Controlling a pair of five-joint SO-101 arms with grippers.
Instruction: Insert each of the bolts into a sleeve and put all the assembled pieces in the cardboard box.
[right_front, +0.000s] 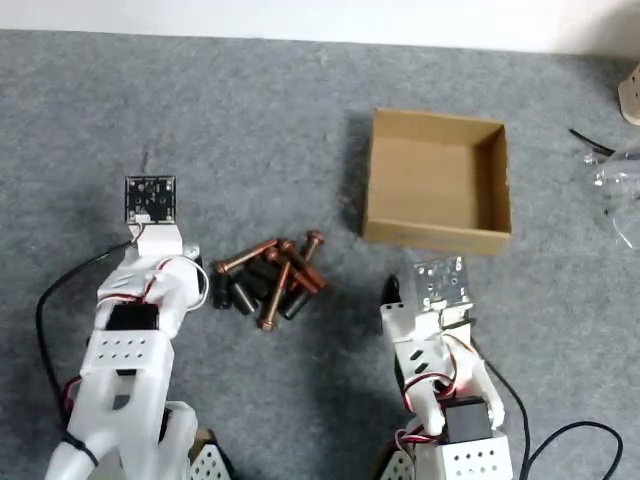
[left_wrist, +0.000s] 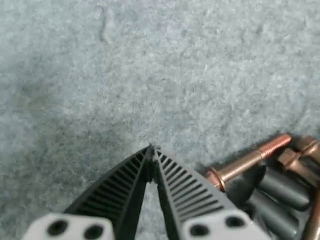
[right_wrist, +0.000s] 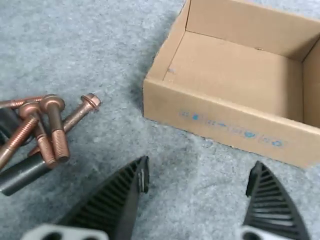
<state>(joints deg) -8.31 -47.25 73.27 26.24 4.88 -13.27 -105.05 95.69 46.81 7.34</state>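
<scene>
Your two arms stand at the near edge of the grey, felt-covered tabletop (right_front: 250, 120). The left arm (right_front: 140, 330) is at near left, just left of the parts pile, with its jaws pressed together and holding nothing. The right arm (right_front: 440, 370) is at near right, just in front of the cardboard box (right_front: 435, 238). Its jaws are spread wide, with bare felt between them.

The box sits right of centre, open at the top and with nothing inside. Its walls look thin and light, so a knock would probably shift it.

Between the arms and left of the box lies the pile of copper-coloured bolts (right_front: 275, 270), crossed over one another on the dark sleeves (right_front: 245, 295). No bolt is in a sleeve yet.

The bolts look like stiff metal, likely weighty for their size, with smooth shanks that could slip or roll. Take one across the mid-shank, just below its flanged head. The bolt (left_wrist: 250, 160) at the pile's left edge lies the most free.

The sleeves are short, round tubes that will probably roll. Whether they are hard or rubbery is unclear. Grip one across its body, leaving an end open for the bolt.
</scene>
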